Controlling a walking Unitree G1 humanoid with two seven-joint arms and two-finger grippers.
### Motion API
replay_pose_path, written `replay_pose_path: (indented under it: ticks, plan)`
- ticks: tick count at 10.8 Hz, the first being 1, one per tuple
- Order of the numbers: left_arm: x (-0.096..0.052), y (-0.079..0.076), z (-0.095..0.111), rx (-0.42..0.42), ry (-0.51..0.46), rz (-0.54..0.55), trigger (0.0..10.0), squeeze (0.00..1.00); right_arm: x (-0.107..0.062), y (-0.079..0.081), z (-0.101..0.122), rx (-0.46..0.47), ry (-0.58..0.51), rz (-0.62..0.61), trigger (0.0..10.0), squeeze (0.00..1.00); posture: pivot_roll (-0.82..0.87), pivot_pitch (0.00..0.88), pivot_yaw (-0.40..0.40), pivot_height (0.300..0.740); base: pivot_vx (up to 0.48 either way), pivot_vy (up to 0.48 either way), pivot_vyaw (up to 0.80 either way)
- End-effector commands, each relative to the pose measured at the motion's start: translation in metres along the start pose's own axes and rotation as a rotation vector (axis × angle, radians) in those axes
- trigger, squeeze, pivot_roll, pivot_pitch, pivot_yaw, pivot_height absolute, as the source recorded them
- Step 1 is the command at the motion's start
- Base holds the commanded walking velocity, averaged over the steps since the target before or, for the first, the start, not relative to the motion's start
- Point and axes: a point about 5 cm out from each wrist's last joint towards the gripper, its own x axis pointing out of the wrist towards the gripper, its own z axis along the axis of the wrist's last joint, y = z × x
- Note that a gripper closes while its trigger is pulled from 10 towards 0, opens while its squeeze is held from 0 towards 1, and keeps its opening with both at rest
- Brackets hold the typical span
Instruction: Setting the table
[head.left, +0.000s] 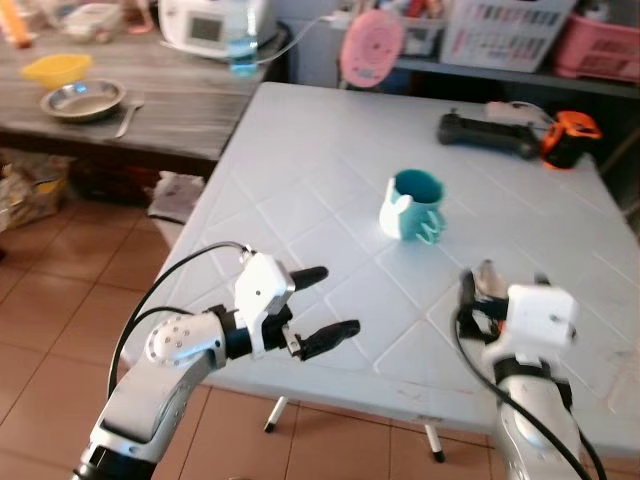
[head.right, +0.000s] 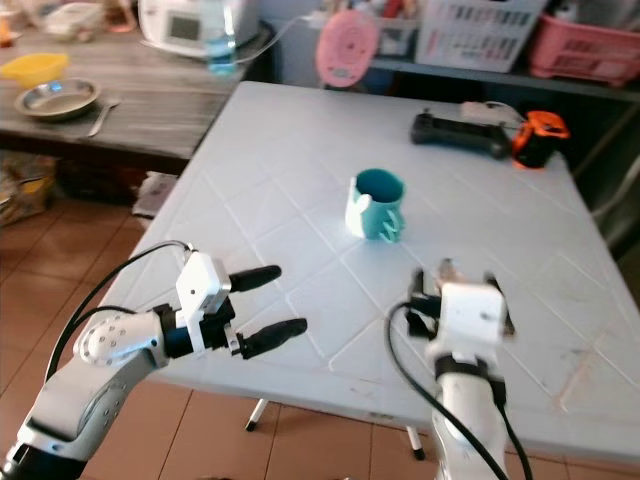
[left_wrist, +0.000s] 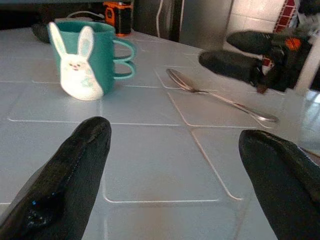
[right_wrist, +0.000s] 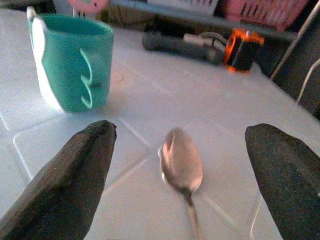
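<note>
A teal mug (head.left: 412, 205) with a white rabbit on its side stands upright near the middle of the white table (head.left: 300, 180). A metal spoon (right_wrist: 181, 162) lies flat on the table, nearer to me and to the right of the mug. My right gripper (head.left: 503, 285) is open just behind the spoon's handle, with the bowl of the spoon between its two fingers (right_wrist: 65, 175). My left gripper (head.left: 337, 300) is open at the table's near left edge, low over the surface. It points toward the mug (left_wrist: 87, 57) and holds nothing.
A black controller (head.left: 488, 135) and an orange device (head.left: 570, 138) lie at the table's far right. To the left stands a wooden table (head.left: 180, 100) with a metal bowl (head.left: 83, 98), a yellow bowl (head.left: 57, 68) and a white cooker (head.left: 215, 25). Tiled floor lies below.
</note>
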Motion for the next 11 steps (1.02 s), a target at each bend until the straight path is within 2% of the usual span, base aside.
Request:
replay_pose_path:
  ticks: [1, 2, 4, 6, 11]
  plan:
    - [0.0027, -0.0004, 0.0015, 0.014, 0.012, -0.012, 10.0, 0.00, -0.0023, -0.0055, 0.0015, -0.017, 0.003, -0.019, 10.0, 0.00, 0.16, 0.157, -0.056, 0.740, 0.000, 0.000, 0.00]
    - [0.0034, -0.0014, 0.0009, 0.008, 0.017, -0.017, 10.0, 0.00, -0.0028, -0.0065, 0.0015, -0.006, 0.004, -0.025, 10.0, 0.00, 0.15, 0.161, -0.056, 0.740, 0.000, 0.000, 0.00]
    - [0.0061, 0.0043, 0.0003, -0.022, -0.011, 0.090, 10.0, 0.00, -0.0017, -0.0061, 0.0035, -0.039, -0.005, -0.002, 10.0, 0.00, 0.15, 0.154, -0.065, 0.740, 0.000, 0.000, 0.00]
    - [0.0071, 0.0063, -0.0001, -0.033, -0.016, 0.125, 10.0, 0.00, 0.0033, -0.0072, 0.0067, -0.065, -0.024, 0.015, 10.0, 0.00, 0.16, 0.154, -0.076, 0.740, 0.000, 0.000, 0.00]
    - [0.0069, 0.0019, -0.0019, -0.039, -0.003, 0.123, 10.0, 0.00, 0.0033, -0.0074, 0.0044, -0.082, -0.016, 0.021, 10.0, 0.00, 0.16, 0.157, -0.079, 0.740, 0.000, -0.340, 0.00]
